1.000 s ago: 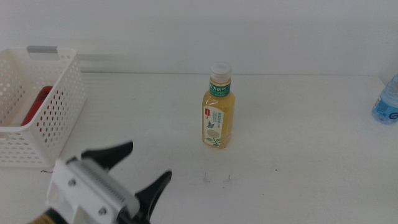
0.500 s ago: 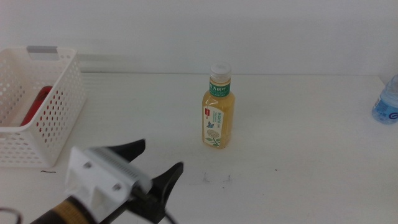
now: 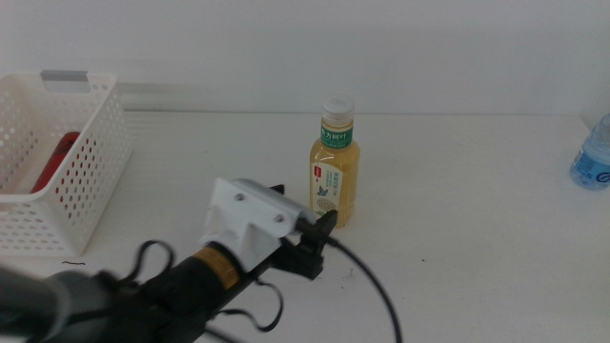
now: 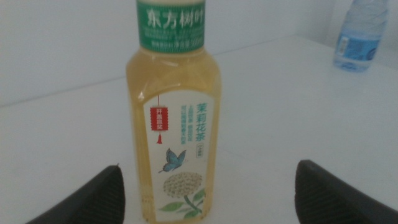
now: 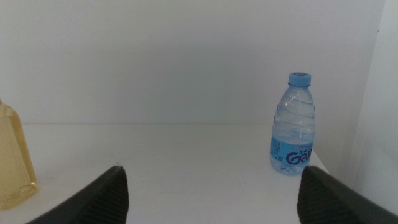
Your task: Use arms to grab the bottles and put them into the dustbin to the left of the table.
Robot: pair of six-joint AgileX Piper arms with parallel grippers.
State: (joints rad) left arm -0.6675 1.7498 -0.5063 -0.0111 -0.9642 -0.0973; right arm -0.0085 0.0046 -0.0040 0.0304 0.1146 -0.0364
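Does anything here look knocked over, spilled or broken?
Nothing stands out. The yellow tea bottle stands upright and capped mid-table, with the left gripper open in front of it. The water bottle is upright too. The red can lies in the white basket, where it belongs.

Yellow tea bottle [image 3: 335, 176] with green neck band, white perforated basket [image 3: 57, 162].

A plain white matte wall [image 3: 286, 48] rises behind the far edge of the large flat white tabletop [image 3: 477, 248], meeting it along a soft grey line. Even, diffuse light; faint shadows.
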